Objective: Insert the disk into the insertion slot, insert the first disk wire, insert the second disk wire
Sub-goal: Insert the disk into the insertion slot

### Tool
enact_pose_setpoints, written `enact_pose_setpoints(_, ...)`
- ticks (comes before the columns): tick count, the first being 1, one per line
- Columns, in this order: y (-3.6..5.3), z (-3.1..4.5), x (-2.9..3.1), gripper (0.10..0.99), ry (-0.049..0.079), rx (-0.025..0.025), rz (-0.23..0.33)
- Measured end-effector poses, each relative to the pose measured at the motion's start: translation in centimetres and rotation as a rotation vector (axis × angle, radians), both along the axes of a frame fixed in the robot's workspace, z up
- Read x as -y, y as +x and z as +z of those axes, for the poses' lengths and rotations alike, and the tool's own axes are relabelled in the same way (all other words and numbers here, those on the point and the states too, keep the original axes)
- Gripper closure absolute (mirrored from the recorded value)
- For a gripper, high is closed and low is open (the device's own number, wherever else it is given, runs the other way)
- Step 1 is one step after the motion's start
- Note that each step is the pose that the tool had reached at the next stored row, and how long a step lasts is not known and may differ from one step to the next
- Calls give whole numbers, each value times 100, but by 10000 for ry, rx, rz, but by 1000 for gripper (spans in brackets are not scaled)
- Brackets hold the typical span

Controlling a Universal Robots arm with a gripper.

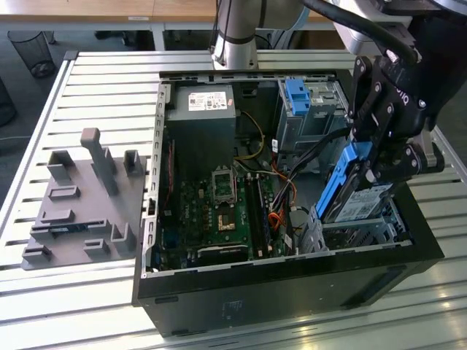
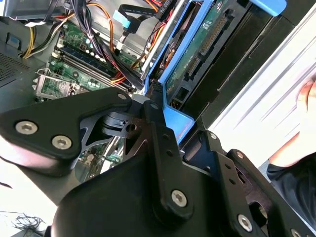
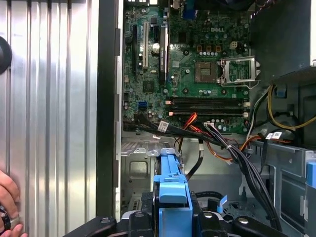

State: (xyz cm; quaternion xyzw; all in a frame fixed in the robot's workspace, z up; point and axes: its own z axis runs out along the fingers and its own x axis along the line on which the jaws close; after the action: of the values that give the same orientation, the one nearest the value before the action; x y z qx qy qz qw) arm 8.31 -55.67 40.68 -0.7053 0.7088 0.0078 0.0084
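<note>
the disk [image 1: 362, 195], tilted and clamped in the gripper [image 1: 370, 156], hangs over the insertion slot [image 1: 363, 235], loose cables [image 1: 309, 154] just beside.

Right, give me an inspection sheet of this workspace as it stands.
Surface: slatted metal table carrying the open computer case.
Job's things: the disk in its blue carrier, steeply tilted with its lower end at the insertion slot; not seated.
Clutter: grey fixture plate beside the case, on the exterior view's left.
Grippers: hand shut on the disk.
Cables: loose bundle of orange and black wires by the motherboard; none seen plugged into the disk.
Surroundings: wire wastebasket beyond the table; a person's hand at the table.
</note>
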Motion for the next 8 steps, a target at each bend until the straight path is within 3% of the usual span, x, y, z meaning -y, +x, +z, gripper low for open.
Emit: enact_pose_setpoints(8,0,-31,0,722,0,0,0)
